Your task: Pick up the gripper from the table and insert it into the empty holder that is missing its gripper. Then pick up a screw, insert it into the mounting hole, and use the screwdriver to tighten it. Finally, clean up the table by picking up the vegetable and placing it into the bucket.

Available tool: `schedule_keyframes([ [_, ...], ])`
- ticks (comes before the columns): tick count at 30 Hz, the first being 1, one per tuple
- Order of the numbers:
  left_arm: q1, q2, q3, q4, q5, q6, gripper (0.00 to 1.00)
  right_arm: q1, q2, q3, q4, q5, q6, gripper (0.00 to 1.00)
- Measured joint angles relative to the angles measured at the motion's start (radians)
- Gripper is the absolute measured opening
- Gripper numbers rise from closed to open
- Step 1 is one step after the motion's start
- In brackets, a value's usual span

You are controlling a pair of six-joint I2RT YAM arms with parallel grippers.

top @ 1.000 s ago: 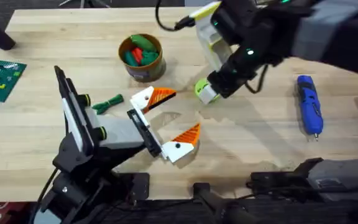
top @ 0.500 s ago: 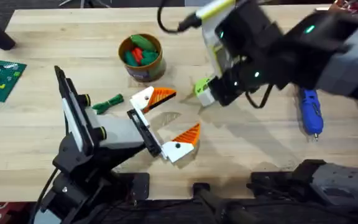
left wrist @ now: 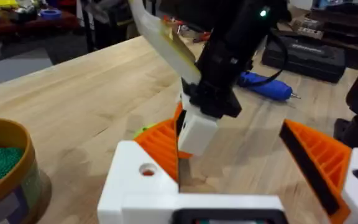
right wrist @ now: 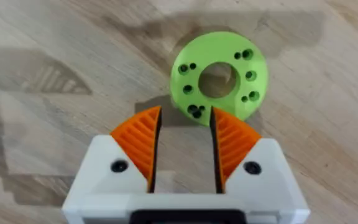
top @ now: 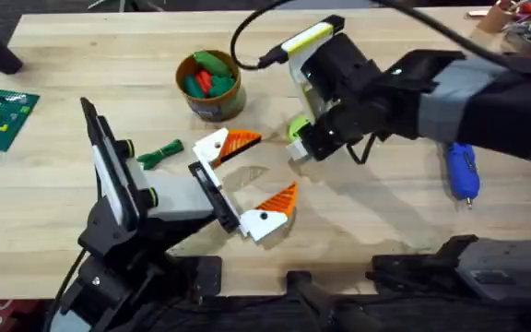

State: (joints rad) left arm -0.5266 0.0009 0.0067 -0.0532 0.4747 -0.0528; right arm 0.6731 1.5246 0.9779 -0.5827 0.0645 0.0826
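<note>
Your right end effector (right wrist: pixel 185 134), white with orange ribbed pads, has its pads narrowly parted at the rim of the flat lime-green plastic ring with bolt holes (right wrist: pixel 219 78); whether it grips, I cannot tell. The ring lies on the light wood plank desk (top: pixel 385 212), near the tan-ochre round bucket (top: pixel 212 88). Centre the rim between both pads before lifting

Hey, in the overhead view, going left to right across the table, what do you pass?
Green circuit board → vegetable → bucket → right gripper with the green disc → screwdriver.
</note>
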Motion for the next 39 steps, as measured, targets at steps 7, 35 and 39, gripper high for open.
schedule_keyframes([
  [7,0.0,0.0,0.0,0.0,0.0,0.0,0.987,0.0,0.03,0.0,0.007,0.003,0.0,0.451],
  [35,0.0,0.0,0.0,0.0,0.0,0.0,0.987,0.0,0.05,0.001,0.011,0.005,0.0,0.403],
  [39,0.0,0.0,0.0,0.0,0.0,0.0,0.987,-0.003,0.05,0.001,0.011,0.016,0.003,0.313],
])
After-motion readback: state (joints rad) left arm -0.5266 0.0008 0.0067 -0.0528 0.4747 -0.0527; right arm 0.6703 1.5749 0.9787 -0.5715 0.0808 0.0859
